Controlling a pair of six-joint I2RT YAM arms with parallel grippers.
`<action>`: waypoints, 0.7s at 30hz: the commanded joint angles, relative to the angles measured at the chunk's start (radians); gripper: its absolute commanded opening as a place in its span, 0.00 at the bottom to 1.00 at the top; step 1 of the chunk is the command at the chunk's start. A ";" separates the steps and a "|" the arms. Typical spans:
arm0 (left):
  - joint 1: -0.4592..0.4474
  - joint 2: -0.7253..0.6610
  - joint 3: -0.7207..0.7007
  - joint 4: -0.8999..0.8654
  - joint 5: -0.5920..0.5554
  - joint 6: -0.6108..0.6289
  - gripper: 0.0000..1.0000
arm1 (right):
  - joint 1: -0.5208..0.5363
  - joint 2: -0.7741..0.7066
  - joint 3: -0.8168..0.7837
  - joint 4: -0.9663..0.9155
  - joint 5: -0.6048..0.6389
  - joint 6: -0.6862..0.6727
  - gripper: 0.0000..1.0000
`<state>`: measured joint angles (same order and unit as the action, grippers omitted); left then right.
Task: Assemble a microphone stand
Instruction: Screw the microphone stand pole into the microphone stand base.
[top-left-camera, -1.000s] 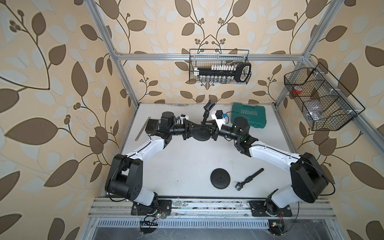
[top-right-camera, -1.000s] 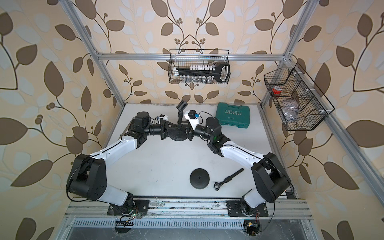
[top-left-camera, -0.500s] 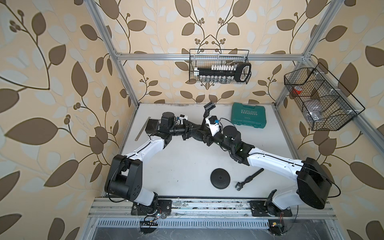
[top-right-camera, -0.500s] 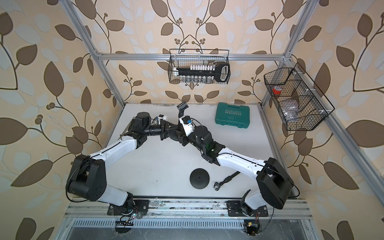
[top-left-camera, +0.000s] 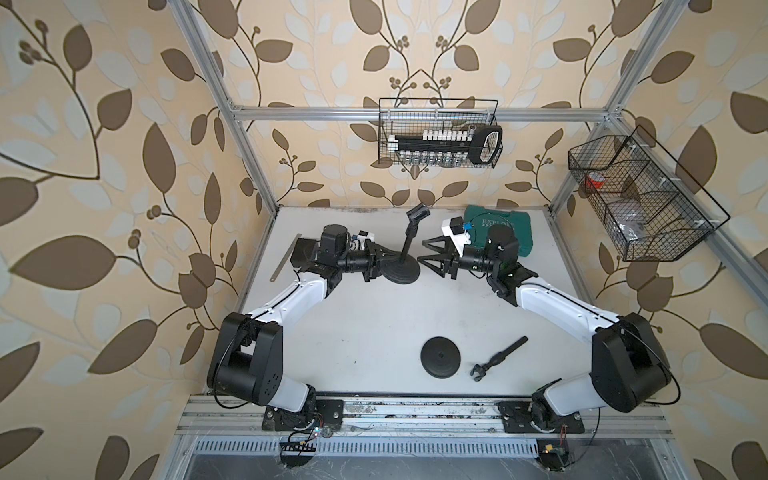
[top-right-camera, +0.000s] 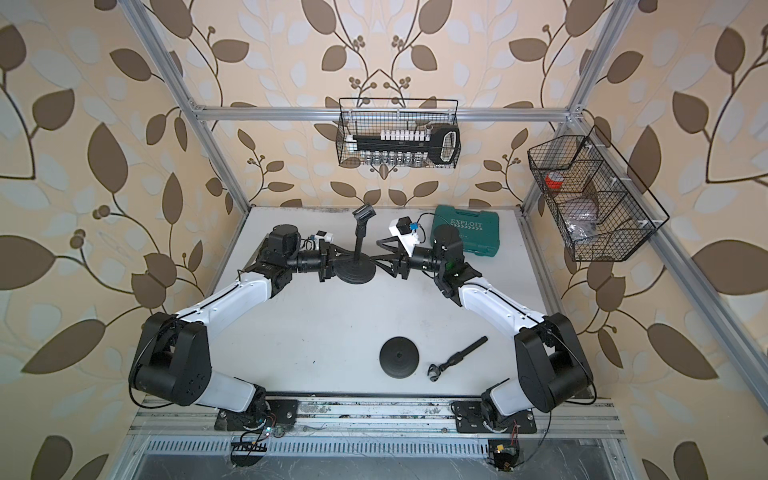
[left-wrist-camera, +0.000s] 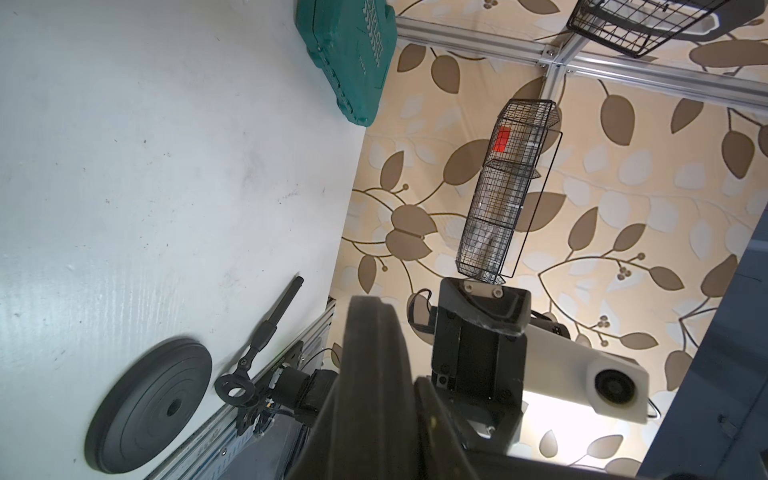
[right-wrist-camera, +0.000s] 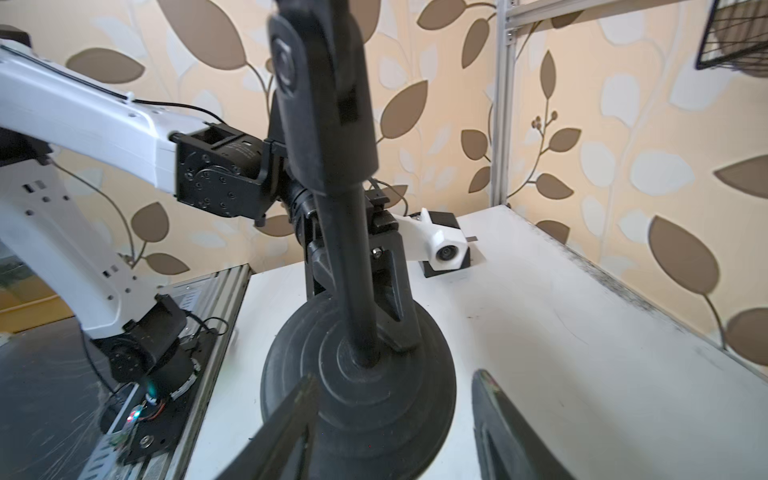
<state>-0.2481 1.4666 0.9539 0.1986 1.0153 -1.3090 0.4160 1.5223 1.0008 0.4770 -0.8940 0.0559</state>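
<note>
You will find the stand (top-left-camera: 402, 271), the loose disc (top-left-camera: 440, 357) and the loose rod (top-left-camera: 500, 356) all black, on a plain white table (top-left-camera: 374, 324). The case (top-right-camera: 482, 239) is teal with pale lettering. The left arm (top-left-camera: 291, 301) and right arm (top-left-camera: 557, 301) are white with black joints. The wallpaper (top-left-camera: 124, 62) is beige, patterned with brown and off-white leaves. The back basket (top-left-camera: 386, 137) and side basket (top-left-camera: 665, 232) are black wire. The side basket holds a red item (top-left-camera: 595, 179). The frame (top-left-camera: 316, 111) is silver.

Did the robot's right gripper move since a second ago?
Yes. The right gripper has let go and backed away from the stand's base, toward the green case behind it.
</note>
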 joint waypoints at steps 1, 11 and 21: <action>-0.003 -0.037 0.013 0.105 0.090 -0.021 0.00 | 0.001 0.054 0.085 0.008 -0.164 -0.012 0.56; -0.005 0.018 0.022 0.139 0.132 -0.045 0.00 | 0.053 0.149 0.194 0.030 -0.193 -0.005 0.51; -0.005 0.028 0.037 0.139 0.130 -0.045 0.00 | 0.063 0.154 0.185 0.051 -0.159 -0.003 0.12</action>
<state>-0.2493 1.5105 0.9539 0.2504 1.1004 -1.3453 0.4751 1.6707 1.1751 0.5068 -1.0508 0.0517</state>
